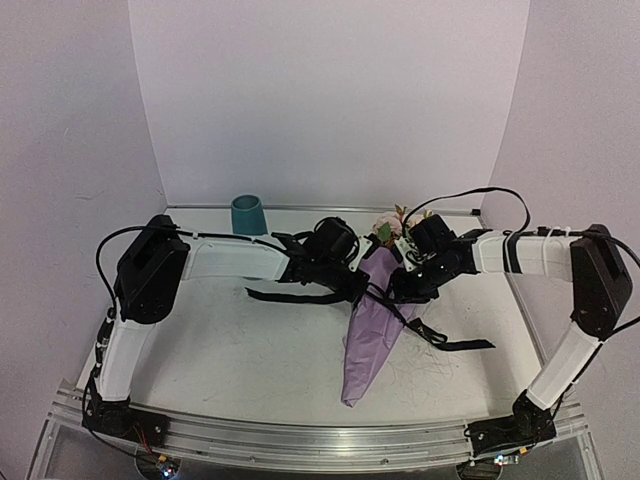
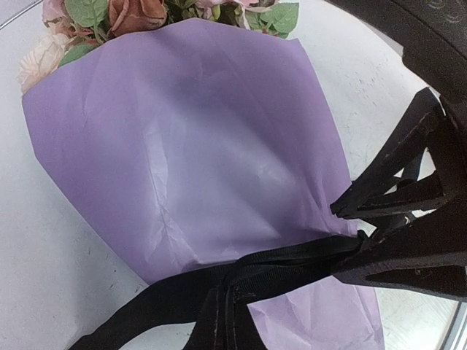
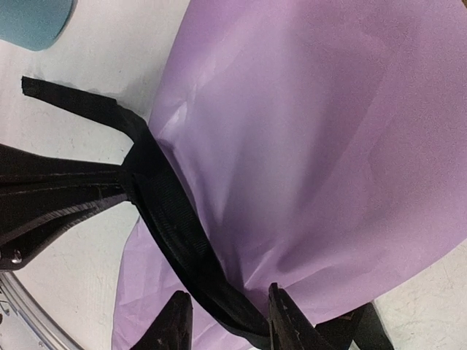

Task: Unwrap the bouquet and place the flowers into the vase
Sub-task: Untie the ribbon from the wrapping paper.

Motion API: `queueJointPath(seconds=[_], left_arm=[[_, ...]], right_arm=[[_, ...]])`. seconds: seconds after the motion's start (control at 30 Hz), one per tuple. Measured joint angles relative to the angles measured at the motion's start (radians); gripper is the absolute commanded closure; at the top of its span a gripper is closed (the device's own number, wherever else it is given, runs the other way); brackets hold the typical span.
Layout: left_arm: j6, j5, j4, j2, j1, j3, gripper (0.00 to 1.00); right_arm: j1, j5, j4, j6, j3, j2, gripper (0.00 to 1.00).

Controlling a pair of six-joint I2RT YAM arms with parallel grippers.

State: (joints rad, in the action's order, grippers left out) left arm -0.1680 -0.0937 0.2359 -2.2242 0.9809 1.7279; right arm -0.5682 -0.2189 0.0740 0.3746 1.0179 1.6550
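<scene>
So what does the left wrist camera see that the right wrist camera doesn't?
Only the left wrist view shows the flowers: roses and green leaves at the open end of the lilac paper. Only the right wrist view shows a corner of the teal vase; both show the right gripper, open, its fingers either side of the black ribbon. Both show that paper, that ribbon, and the left gripper shut on the ribbon.

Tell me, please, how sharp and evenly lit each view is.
Top external: soft, even light, faint shadows, the bouquet slightly grainy. Left wrist: the paper is crisp, the left gripper a dark silhouette. Right wrist: the paper washes out pale toward the upper right; the vase is blurred.
</scene>
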Motion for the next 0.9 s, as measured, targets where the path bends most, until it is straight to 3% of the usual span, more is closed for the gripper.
queueJointPath(seconds=[0.33,0.67,0.9], left_arm=[[-0.017,-0.017,0.0,0.0,-0.004,0.0,1.0],[-0.017,-0.024,-0.001,0.006,-0.005,-0.013,1.0],[-0.017,-0.045,-0.001,0.007,-0.005,-0.023,0.98]], right_arm=[[0.0,0.01,0.002,-0.007,0.054,0.058,0.71],[0.0,0.025,0.003,-0.01,0.078,0.066,0.97],[0.0,0.029,0.009,-0.012,0.124,0.066,0.98]])
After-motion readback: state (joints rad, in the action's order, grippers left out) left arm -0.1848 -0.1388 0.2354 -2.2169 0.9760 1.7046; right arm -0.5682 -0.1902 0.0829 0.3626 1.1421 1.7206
